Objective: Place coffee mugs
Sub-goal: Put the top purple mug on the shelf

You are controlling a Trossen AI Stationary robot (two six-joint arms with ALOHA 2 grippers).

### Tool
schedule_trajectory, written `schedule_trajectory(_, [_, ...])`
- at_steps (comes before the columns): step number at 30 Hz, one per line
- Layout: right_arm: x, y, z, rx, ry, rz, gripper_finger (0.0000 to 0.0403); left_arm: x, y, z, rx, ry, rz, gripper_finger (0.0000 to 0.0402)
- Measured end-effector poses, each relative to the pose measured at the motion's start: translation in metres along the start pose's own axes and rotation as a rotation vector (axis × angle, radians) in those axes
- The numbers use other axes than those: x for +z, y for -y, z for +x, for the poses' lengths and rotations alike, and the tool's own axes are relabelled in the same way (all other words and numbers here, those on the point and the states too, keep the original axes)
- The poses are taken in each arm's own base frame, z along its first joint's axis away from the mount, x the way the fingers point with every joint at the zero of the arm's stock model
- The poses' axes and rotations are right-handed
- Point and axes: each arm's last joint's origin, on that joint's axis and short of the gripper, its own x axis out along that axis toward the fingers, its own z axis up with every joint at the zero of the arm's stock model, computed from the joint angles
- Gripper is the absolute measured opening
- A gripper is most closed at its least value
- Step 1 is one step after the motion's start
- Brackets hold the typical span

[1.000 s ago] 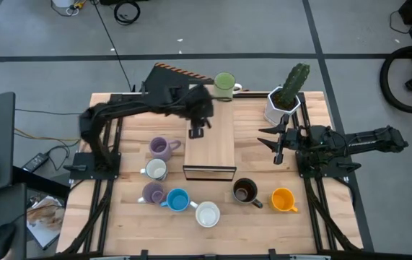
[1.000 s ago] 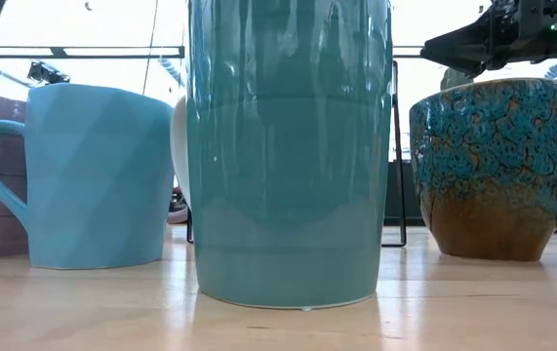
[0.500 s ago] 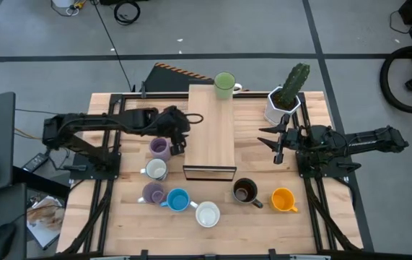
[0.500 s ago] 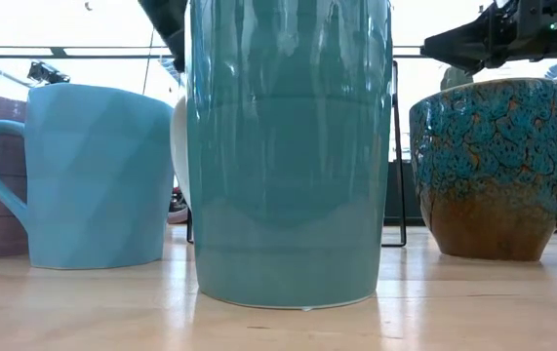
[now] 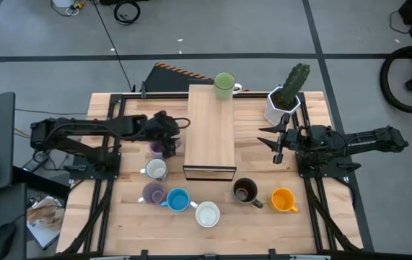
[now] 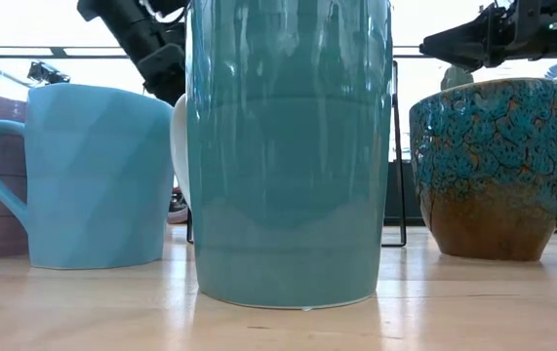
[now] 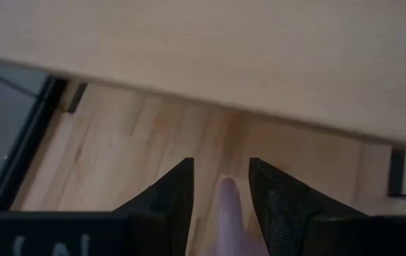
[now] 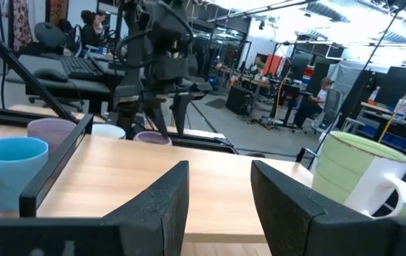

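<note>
The left gripper point(image 5: 168, 141) hides most of one lilac mug point(image 5: 157, 149).

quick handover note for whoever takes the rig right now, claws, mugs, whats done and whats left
Left claw: open, above the upper lilac mug, not closed.
Right claw: open, holding nothing, parked right of the wooden riser.
Done: green mug stands on the riser's far end.
Left: seven mugs on the table, lilac, white, lilac, blue, white on the left and front, dark brown and orange front right.
</note>
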Motion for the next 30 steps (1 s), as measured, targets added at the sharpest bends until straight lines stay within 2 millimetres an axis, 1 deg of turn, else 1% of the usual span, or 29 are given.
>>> schedule_trajectory(6, [-0.001, 0.0, 0.001, -0.004, -0.006, 0.0, 0.0158, -0.015, -0.011, -0.013, 0.036, 0.093, -0.068, 0.0141])
schedule_trajectory(12, [-0.001, 0.0, 0.001, -0.006, -0.011, 0.0, 0.0158, -0.029, -0.013, -0.021, 0.041, 0.172, -0.099, 0.0141])
schedule_trajectory(19, [-0.002, -0.001, 0.002, -0.004, -0.017, -0.002, 0.0158, -0.046, -0.012, -0.02, 0.044, 0.249, -0.127, 0.0141])
schedule_trajectory(25, [-0.002, -0.001, 0.002, -0.004, -0.016, -0.003, 0.0158, -0.053, -0.012, -0.022, 0.047, 0.301, -0.161, 0.0141])
schedule_trajectory(30, [-0.002, 0.0, 0.002, -0.009, -0.017, -0.003, 0.0158, -0.052, -0.013, -0.025, 0.06, 0.318, -0.19, 0.0141])
